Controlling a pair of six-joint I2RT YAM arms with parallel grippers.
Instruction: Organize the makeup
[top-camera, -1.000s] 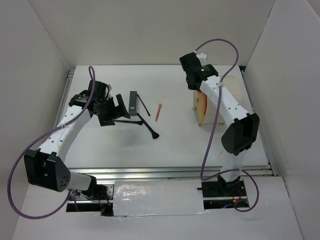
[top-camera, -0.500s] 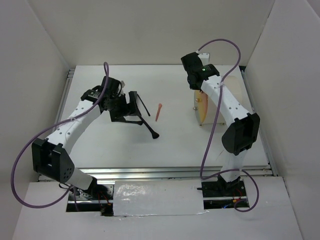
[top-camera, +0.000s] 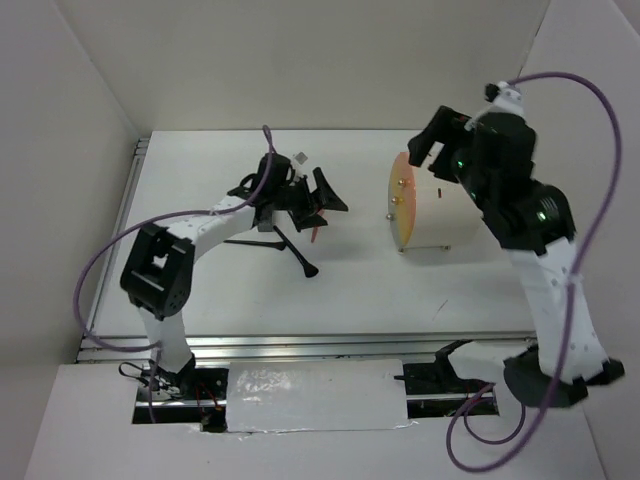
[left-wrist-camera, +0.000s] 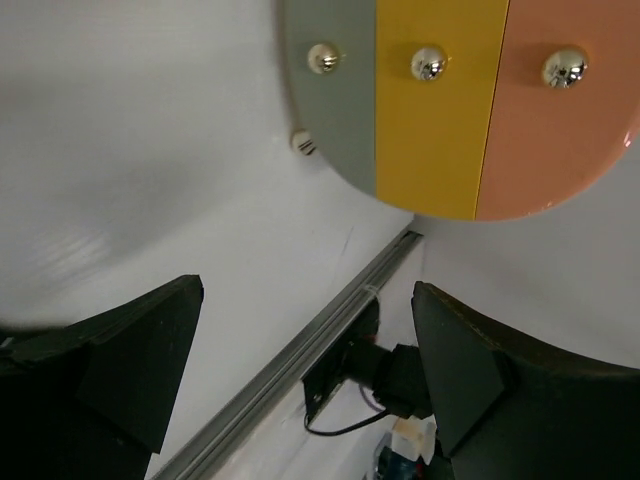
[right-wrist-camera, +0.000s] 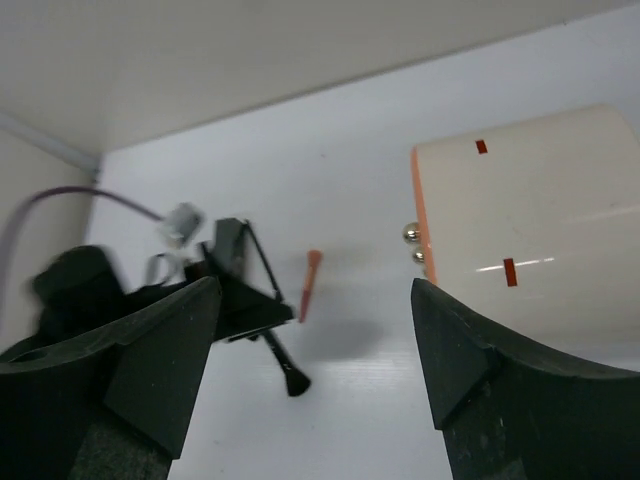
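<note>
The makeup lies left of centre: a black brush (top-camera: 298, 258) (right-wrist-camera: 283, 363), a thin black stick (top-camera: 250, 243) and a short orange-pink stick (top-camera: 315, 234) (right-wrist-camera: 310, 282). The right wrist view shows the dark grey tube (right-wrist-camera: 229, 248), beside my left gripper. That left gripper (top-camera: 322, 196) (left-wrist-camera: 308, 300) hovers open over these items with nothing between its fingers, facing the drum box's striped, knobbed face (left-wrist-camera: 450, 100). My right gripper (top-camera: 432, 150) (right-wrist-camera: 315, 290) is raised high above the cream drum box (top-camera: 445, 205) (right-wrist-camera: 530, 210), open and empty.
The drum box lies on its side right of centre, orange face towards the makeup. White walls enclose the table on three sides. A metal rail (top-camera: 330, 345) runs along the near edge, and the right arm's base (left-wrist-camera: 370, 370) sits on its near side.
The right gripper has opened, left the drum box's face and risen as its arm swung right. The left gripper has moved right over the makeup, towards the centre, still open.
</note>
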